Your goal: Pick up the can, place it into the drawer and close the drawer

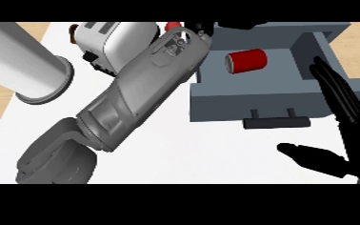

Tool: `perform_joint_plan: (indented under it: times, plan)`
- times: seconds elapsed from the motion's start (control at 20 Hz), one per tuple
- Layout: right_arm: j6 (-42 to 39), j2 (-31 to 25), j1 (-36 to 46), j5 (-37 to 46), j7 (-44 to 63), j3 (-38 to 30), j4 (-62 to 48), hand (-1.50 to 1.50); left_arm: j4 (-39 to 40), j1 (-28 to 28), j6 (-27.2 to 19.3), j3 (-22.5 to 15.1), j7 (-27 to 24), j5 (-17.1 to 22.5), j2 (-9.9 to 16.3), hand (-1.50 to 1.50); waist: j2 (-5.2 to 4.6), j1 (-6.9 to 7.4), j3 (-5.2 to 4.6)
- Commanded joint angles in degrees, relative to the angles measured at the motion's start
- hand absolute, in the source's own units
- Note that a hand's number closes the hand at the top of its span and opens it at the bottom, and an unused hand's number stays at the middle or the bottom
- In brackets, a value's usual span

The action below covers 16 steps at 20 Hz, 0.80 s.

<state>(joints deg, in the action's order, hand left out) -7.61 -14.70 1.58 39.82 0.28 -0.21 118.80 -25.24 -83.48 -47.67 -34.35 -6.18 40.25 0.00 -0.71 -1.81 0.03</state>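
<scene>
Inside the drawer I see one can, red with a pale end cap, lying on its side on the grey floor toward the back. One drawer only, pulled open, with a single dark handle on its front.

Left of the drawer, my left forearm runs up diagonally; its hand sits at the drawer's back left corner, mostly hidden by the wrist, so I cannot tell how its fingers are set.

At the drawer's right wall I see my right hand, released, with straight fingers along the wall and the thumb apart below the handle, grasping nothing.

Further left of the drawer stand one white toaster and one grey cylinder.
</scene>
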Motion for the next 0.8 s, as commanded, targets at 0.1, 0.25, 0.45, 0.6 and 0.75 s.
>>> perform_joint_plan:
  times: [0.1, 0.25, 0.45, 0.6, 0.75]
  plan:
    - [6.37, 0.0, 0.13, 13.05, -3.44, 5.35, -10.08, -1.5, 0.21, -0.96, 1.59, 1.6, 2.05, -1.06, 1.08, -1.5, 0.4, 1.45, 0.02]
    - [8.4, 0.12, 4.49, 18.73, -1.48, 6.33, -17.46, -1.5, -1.5, 0.52, 0.69, 1.62, 2.07, -1.98, 1.68, -1.5, 0.51, 2.46, 0.0]
    - [14.7, 6.15, 6.85, 22.39, -0.09, 9.15, -23.75, -1.5, -5.58, 3.78, 1.86, 1.09, 4.7, -4.11, 5.35, -1.5, 0.75, 2.77, -0.01]
    - [19.03, 6.64, 9.7, 22.08, -1.78, 5.84, -31.14, -1.5, -11.74, 6.57, 0.45, -0.14, 8.18, -5.18, 7.51, -1.5, 1.07, 3.88, -0.01]
    - [21.11, 5.42, 12.37, 22.05, -3.13, 2.82, -37.3, -1.5, -16.3, 8.43, 1.93, -0.64, 10.73, -6.42, 11.74, -1.5, 0.99, 3.82, -0.01]
